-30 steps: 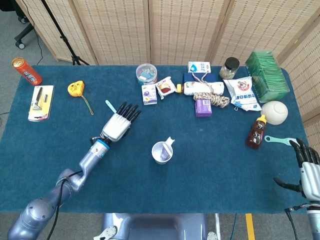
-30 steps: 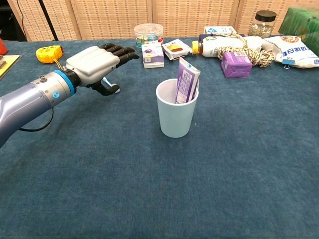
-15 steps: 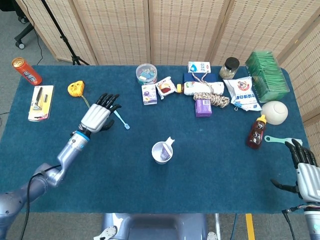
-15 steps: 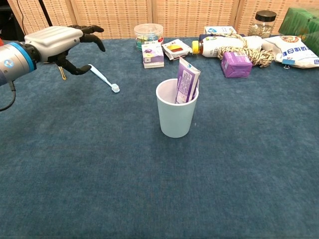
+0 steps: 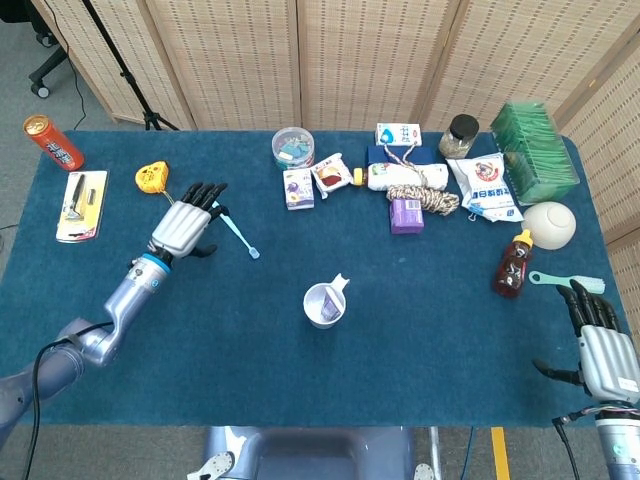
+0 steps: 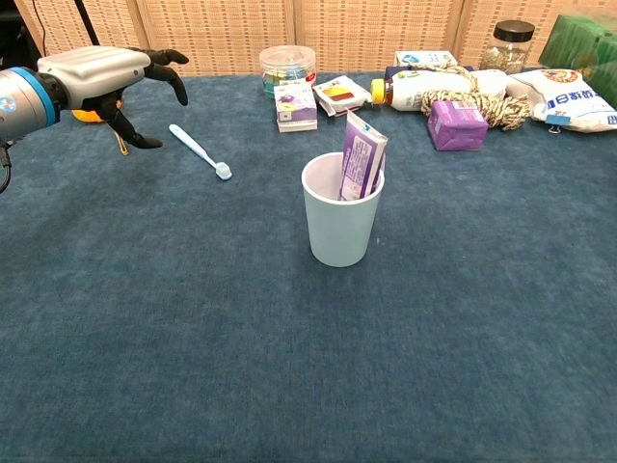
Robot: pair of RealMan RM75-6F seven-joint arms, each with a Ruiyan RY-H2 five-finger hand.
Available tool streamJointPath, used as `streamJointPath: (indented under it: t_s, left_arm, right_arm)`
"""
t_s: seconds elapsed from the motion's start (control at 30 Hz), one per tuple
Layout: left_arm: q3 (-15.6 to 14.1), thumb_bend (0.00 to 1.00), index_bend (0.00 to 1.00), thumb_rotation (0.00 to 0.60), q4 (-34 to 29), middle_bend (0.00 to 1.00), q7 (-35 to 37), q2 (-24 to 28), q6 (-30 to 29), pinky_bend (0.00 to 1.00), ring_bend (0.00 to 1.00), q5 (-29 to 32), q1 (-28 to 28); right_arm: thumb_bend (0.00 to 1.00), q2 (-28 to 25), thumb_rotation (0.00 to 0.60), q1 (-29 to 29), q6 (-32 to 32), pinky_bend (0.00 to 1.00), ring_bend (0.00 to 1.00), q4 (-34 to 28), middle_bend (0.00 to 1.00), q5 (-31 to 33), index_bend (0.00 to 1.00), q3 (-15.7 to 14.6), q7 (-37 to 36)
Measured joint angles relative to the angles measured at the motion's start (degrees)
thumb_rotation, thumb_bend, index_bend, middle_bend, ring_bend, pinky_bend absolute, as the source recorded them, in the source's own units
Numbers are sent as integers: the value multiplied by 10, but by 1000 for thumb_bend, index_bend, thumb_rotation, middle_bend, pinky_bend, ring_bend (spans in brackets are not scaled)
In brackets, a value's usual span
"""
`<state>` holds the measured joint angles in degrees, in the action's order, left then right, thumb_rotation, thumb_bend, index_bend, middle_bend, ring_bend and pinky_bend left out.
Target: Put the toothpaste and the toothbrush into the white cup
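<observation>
Toothpaste, a purple and white tube [image 6: 362, 162], stands tilted inside the white plastic cup [image 6: 340, 228] near the middle of the blue-carpeted table [image 5: 420, 330], its top poking above the rim. A pale blue toothbrush [image 6: 201, 151] lies flat on the cloth to the upper left of the cup, well apart from it, head end pointing toward the cup. Just left of the brush, the robot's silver and black left hand [image 5: 183, 226] hovers palm down, fingers [image 6: 175, 73] spread and curled slightly downward, holding nothing; the chest view shows a gap between the fingertips and the brush handle. At the lower right corner of the head view, the right hand [image 5: 601, 345] sits at the table's edge with its dark fingers apart and nothing between them. Along the upper part of the frame a row of goods crosses the table: a clear round tub [image 5: 293, 146], a small purple carton [image 5: 298, 188], a white bottle wrapped with rope [image 5: 410, 178], a glass jar with a black lid [image 5: 459, 136] and a green packet stack [image 5: 533, 150]. A yellow tape measure [image 5: 152, 177] and a red can [image 5: 53, 143] lie at upper left, while a brown sauce bottle [image 5: 512, 265] lies at right.
</observation>
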<state>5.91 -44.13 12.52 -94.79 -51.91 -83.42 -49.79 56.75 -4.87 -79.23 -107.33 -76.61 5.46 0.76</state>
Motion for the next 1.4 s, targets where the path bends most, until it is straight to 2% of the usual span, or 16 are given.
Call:
streamJointPath:
  t_s: [0.2,0.43,0.67,1.0,1.4]
  left_arm:
    - [10,201,404,600,-7,0,-13,-1,46,0,0,19,-17]
    - [22,201,405,600,-20,0,-67,-2,82,0,0,42,-38]
    - [34,202,405,600,-6,0,-106,-17,109,0,0,63,-57]
    - [40,203,405,600,49,0,-152,-58,143,0,0,81,-85]
    - [30,210,418,600,112,0,-131,-93,159,0,0,73,-95]
  right_arm:
    - [0,4,600,-4,6,0,0,4,0,14,0,4,6]
    - [0,3,600,-6,8,0,0,8,0,26,0,9,1]
    - [0,1,600,-7,10,0,0,8,0,38,0,14,-4]
    - [0,1,600,-8,13,0,0,13,0,60,0,22,-5]
    - [0,3,600,-12,20,0,0,15,0,74,0,25,0]
